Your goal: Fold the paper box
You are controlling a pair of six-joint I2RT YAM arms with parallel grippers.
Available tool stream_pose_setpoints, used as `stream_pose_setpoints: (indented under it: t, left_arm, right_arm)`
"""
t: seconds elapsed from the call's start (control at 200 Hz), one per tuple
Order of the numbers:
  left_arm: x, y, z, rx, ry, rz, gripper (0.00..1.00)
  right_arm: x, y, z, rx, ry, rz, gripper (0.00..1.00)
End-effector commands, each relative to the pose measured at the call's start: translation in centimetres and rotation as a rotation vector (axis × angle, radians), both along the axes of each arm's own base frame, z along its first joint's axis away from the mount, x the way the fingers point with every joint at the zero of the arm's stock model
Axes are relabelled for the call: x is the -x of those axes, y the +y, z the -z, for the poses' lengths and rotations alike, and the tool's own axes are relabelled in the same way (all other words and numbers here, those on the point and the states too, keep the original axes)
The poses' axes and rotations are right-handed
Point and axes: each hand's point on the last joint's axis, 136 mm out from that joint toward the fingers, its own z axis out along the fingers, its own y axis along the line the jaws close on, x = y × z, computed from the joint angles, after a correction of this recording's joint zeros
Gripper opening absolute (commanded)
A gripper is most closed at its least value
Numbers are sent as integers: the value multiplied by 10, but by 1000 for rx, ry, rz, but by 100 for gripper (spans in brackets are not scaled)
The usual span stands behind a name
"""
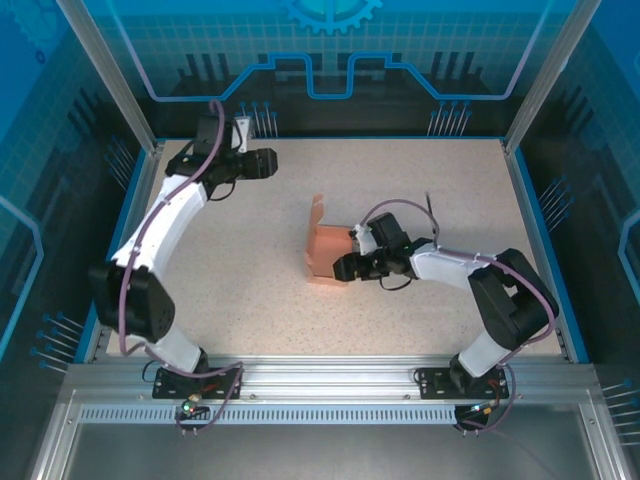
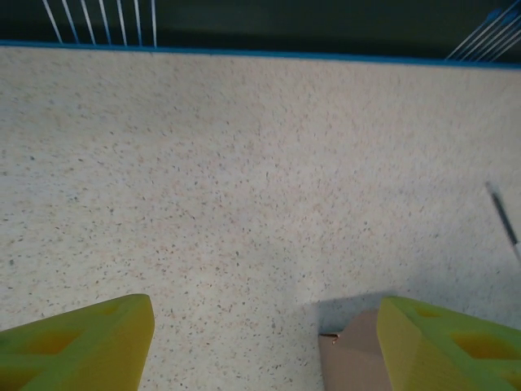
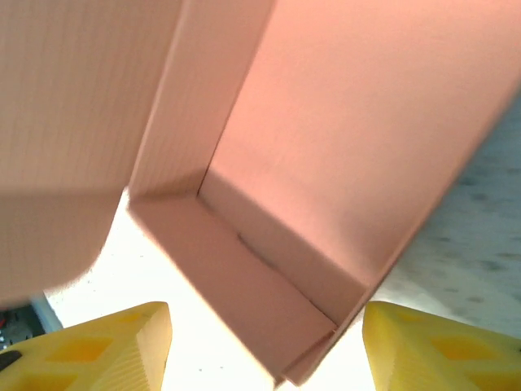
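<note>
Right end effector (image 1: 343, 266) is spread open, with the paper box (image 1: 330, 248) right in front between its fingers. I've got the box half-folded around mid-tabletop (image 1: 250, 290), 1 flap standing up. Left end effector (image 1: 268, 164) is open too, well apart toward the far-left corner.

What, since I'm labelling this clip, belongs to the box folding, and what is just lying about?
Job in hand:
- paper box, partly folded, walls raised
- right gripper, open at the box

Lying about:
- thin dark stick, on the table apart from the box
- left gripper, open, holding nothing
</note>
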Motion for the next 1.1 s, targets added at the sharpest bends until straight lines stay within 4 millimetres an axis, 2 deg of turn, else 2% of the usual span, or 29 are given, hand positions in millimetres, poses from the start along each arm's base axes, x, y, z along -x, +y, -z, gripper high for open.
stream_pose_setpoints:
  t: [0.0,0.155,0.18,0.205,0.285,0.375,0.55,0.745,1.096]
  left_arm:
    - [6,4,-21,62,-76,-46,74]
    - [23,-3,-24,136,-79,-23,74]
    - [26,-4,-24,148,-81,-22,74]
    - [28,-4,-23,156,-81,-21,74]
    - [36,-4,-20,169,-78,-24,74]
    - [44,-2,-17,171,-80,-31,74]
    - [58,3,-13,170,-84,-46,74]
    - [66,4,-14,165,-87,-42,74]
    - [66,4,-15,162,-96,-37,74]
  right_arm:
    - [-6,2,-13,8,-60,25,65]
    - [-34,-21,-31,112,-211,35,65]
    - [-36,-26,-28,146,-224,32,65]
    - [-47,-27,-38,166,-270,24,65]
    - [-64,-35,-40,275,-351,-12,63]
    - [-80,-36,-41,352,-430,-85,59]
    - [-103,-30,-30,457,-527,-246,52]
    - [-116,-21,-22,504,-537,-380,41]
    - [-118,-16,-4,542,-537,-530,33]
